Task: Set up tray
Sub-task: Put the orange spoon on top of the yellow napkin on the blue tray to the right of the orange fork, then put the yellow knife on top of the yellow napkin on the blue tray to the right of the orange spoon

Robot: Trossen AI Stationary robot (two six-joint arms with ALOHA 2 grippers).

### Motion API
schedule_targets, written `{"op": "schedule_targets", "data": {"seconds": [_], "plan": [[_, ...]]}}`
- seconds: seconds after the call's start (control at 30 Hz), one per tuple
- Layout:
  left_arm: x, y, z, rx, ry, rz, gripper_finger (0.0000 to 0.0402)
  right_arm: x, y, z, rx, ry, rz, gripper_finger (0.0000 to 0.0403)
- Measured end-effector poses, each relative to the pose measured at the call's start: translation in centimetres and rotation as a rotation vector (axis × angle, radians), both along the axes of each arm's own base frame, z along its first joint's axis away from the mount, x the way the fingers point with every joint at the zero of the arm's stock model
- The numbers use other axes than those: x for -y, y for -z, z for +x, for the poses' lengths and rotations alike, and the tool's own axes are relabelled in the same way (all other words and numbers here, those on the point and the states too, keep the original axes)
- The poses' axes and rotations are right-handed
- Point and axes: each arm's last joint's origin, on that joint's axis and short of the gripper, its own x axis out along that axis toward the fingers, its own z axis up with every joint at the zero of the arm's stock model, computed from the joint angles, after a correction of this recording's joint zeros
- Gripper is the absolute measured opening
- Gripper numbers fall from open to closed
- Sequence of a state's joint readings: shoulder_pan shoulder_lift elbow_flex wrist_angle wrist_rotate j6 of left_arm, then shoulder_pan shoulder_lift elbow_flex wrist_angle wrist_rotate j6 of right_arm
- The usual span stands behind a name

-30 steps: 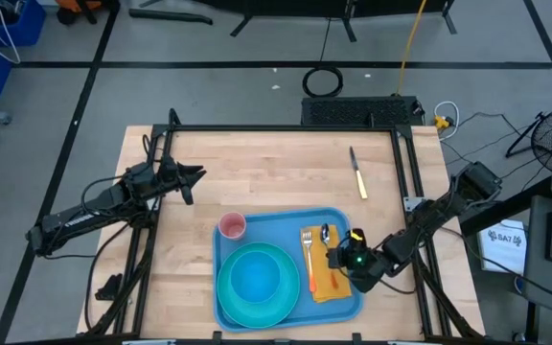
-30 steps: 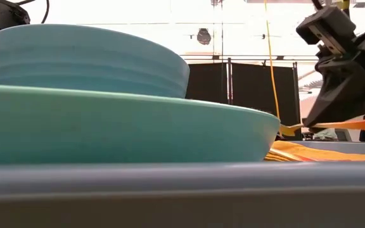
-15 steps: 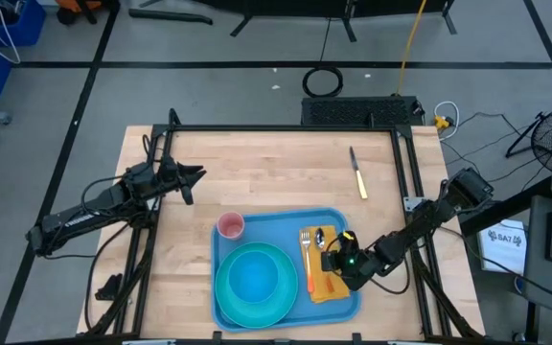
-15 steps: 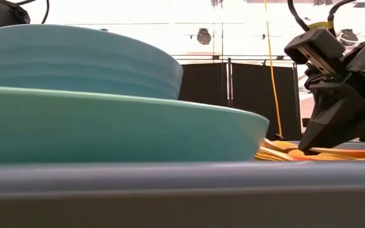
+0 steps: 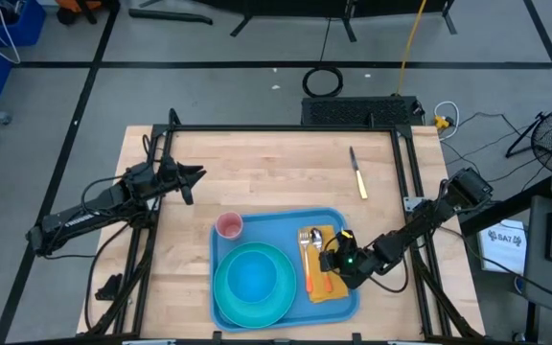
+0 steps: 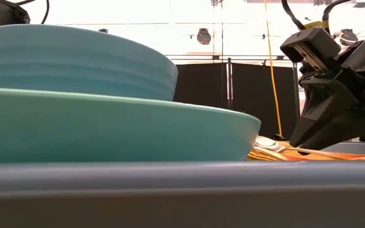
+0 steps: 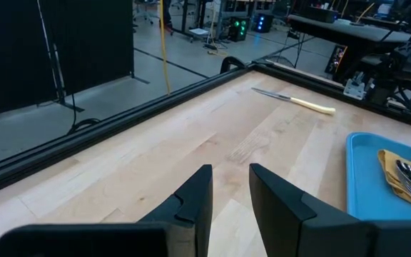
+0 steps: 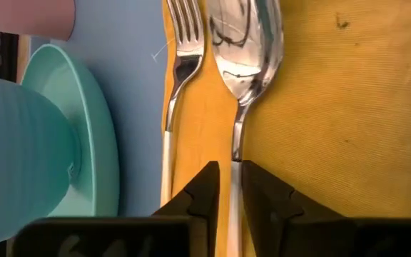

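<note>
The right gripper (image 5: 332,261) sits low over the yellow-orange napkin (image 5: 326,273) on the right side of the light-blue tray (image 5: 274,230), its fingers (image 8: 204,187) a narrow slit apart astride the handle of the spoon (image 8: 238,50), which lies flat on the cloth; whether they pinch the handle or have just let go cannot be told. The spoon runs lengthwise along the napkin, bowl toward the table's far edge, parallel to and just beside the fork (image 8: 180,64), which lies between it and the teal plate (image 5: 252,283) carrying a bowl (image 6: 75,60). A pink cup (image 5: 231,226) stands at the tray's far left corner. The tray itself rests at the near edge of the table (image 5: 276,172), slightly right of centre. The knife (image 5: 357,173) lies on bare wood well beyond the tray, its length running near to far, on the right arm's side, so that arm looks the nearer one to fetch it. The left gripper (image 5: 192,176) waits apart over the table's left half, fingers slightly parted and empty
</note>
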State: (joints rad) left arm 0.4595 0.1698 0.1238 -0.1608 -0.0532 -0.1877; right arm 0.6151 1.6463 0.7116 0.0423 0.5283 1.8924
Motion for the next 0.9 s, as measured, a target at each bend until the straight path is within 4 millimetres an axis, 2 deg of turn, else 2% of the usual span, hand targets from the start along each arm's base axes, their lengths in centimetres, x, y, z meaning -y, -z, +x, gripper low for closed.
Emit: {"op": "schedule_targets", "data": {"seconds": [0.2,0.57,0.77,0.9], "plan": [[0.0,0.0,0.0,0.0,0.0,0.0,0.0097,0.0,-0.2,0.2,0.031,-0.016,-0.038,0.0053],[0.0,0.0,0.0,0.0,0.0,0.0,0.0097,0.6,-0.3,0.0,-0.018,-0.051,-0.109,0.005],[0.0,0.0,0.0,0.0,0.001,0.0,0.0097,2.3,-2.8,0.2,0.015,-0.099,-0.234,0.0043],[0.0,0.0,0.0,0.0,0.001,0.0,0.0097,4.6,-5.5,0.0,0.02,-0.172,-0.368,0.0043]]}}
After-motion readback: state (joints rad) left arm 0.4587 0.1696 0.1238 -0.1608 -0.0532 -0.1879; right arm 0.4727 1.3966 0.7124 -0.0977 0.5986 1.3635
